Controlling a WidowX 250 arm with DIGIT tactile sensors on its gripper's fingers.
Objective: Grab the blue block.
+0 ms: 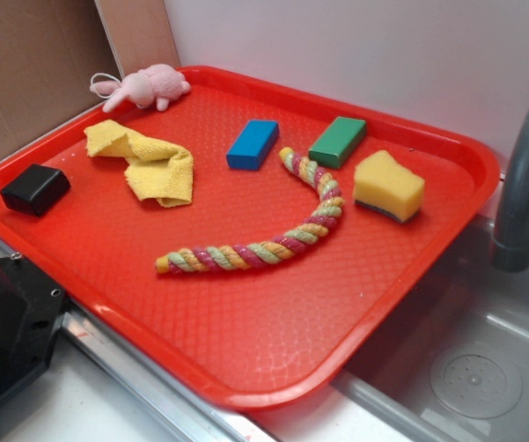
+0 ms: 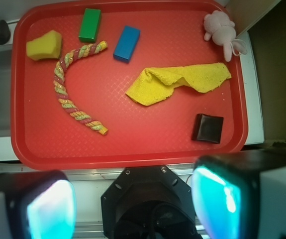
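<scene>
Red plastic tray [image 1: 246,368] fills most of the scene, set on a pale counter beside a steel sink [image 1: 485,368] with a grey faucet [image 1: 522,184]. Nothing has been grabbed yet.

The blue block [image 1: 253,145] is lying flat toward the back of the tray, between the yellow cloth [image 1: 149,164] and the green block [image 1: 338,141], with the top end of the striped rope [image 1: 264,244] just beside it. It isn't touching any of them, as far as can be told.

The gripper [image 2: 133,199] is seen in the wrist view hanging well back off the tray's near edge, fingers spread wide with nothing between them.

For this step, the gripper would probably best be brought over the block first, then turned so the fingers straddle its narrow width rather than its length. The block sits at a slant, so that angle should be matched before anything is lowered. The rope end is the closest neighbour, so the finger on that side should be kept clear of it. The green one is the same shape, so colour should be double-checked.

Count on the tray: one blue block, one green block, one black block [image 1: 35,189], one yellow sponge [image 1: 388,184], one cloth, one rope, one pink plush toy [image 1: 149,86].
</scene>
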